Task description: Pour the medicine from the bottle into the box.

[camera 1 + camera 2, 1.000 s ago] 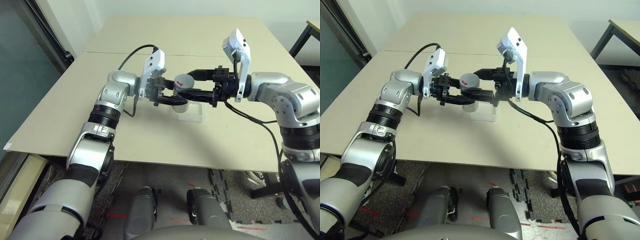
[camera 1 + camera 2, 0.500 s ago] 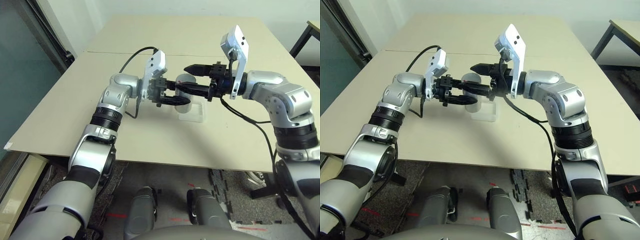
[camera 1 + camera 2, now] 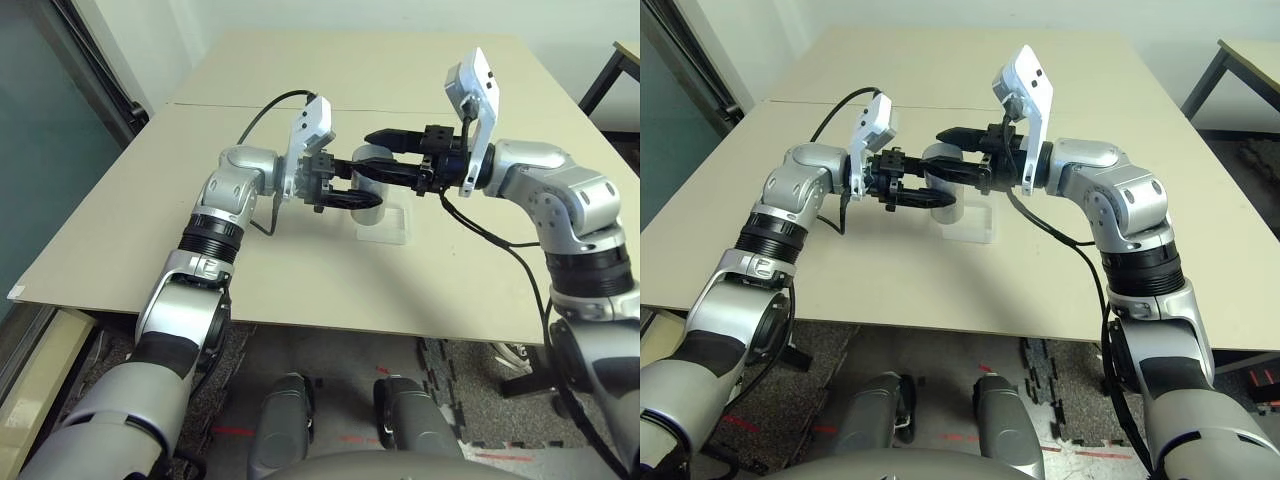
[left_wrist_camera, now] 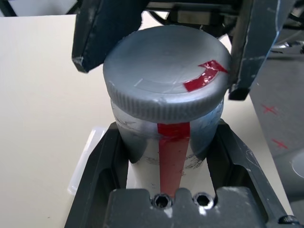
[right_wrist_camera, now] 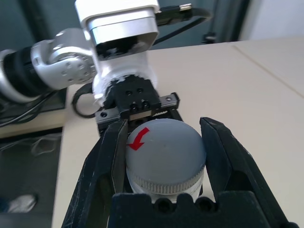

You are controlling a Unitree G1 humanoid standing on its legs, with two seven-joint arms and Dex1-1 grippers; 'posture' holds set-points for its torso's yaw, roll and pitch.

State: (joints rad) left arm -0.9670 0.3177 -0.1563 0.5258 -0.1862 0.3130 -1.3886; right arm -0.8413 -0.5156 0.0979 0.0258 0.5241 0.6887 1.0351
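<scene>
"Where's the bottle?"

"Between the fingers of the left gripper, which grasp its body from both sides. Its cap is on."

"And the right gripper?"

"Its fingers are clenched on the cap, one at either side."

"The box?"

"It lies on the table, near the bottle, toward the robot's right."

head-height eyes facing down, overlapping tabletop, wrist close-ups
</scene>
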